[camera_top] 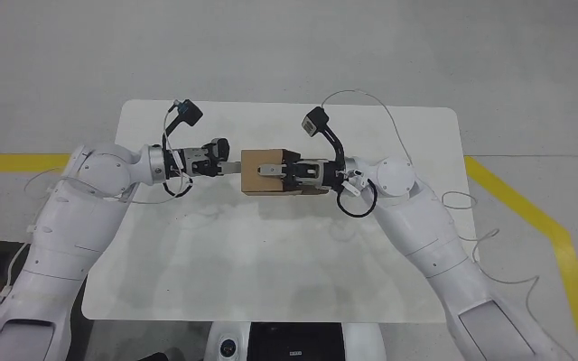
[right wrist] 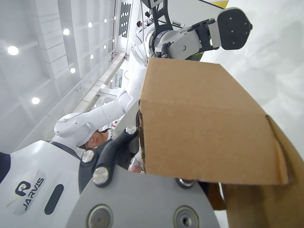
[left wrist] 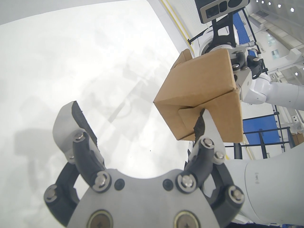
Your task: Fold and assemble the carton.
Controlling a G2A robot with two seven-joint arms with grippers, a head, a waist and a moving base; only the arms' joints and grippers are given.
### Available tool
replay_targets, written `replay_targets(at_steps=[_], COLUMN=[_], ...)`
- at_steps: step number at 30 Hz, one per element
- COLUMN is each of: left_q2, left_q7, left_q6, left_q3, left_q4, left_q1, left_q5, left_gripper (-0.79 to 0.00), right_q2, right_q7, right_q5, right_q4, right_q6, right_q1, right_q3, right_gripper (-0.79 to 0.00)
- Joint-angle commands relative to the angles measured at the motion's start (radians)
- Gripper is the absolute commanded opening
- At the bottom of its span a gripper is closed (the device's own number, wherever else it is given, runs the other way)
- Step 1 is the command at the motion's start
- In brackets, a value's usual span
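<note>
The carton (camera_top: 262, 182) hangs above the middle of the white table (camera_top: 289, 271), gripped at one end by the right gripper (camera_top: 287, 171), whose fingers are clamped over its wall. At the opposite end, the left gripper (camera_top: 226, 167) stands wide apart, one fingertip (left wrist: 204, 117) touching the folded end flaps. A yellow floor line (camera_top: 27, 162) runs beside the table.
</note>
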Motion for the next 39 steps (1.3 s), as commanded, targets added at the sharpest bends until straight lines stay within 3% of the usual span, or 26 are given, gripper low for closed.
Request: replay_targets(at_steps=[1,22,39], left_q2=[0.001,-0.014,-0.024], left_q7=[-0.004,-0.028,-0.027], left_q6=[-0.002,0.07,0.07], left_q3=[0.0,0.037,0.045], left_q4=[-0.004,0.025,0.067], left_q1=[0.003,0.015,-0.018], left_q5=[-0.001,-0.18,-0.16], left_gripper=[0.0,0.0,0.0], right_q2=[-0.002,-0.017,-0.015], right_q7=[0.003,0.024,0.032], right_q5=[0.009,0.073,0.045], right_q4=[0.006,0.039,0.052], right_q6=[-0.007,-0.058,-0.03], right_q1=[0.002,0.005,0.005], right_q3=[-0.002,0.0,0.015], right_gripper=[-0.785,-0.785,-0.785])
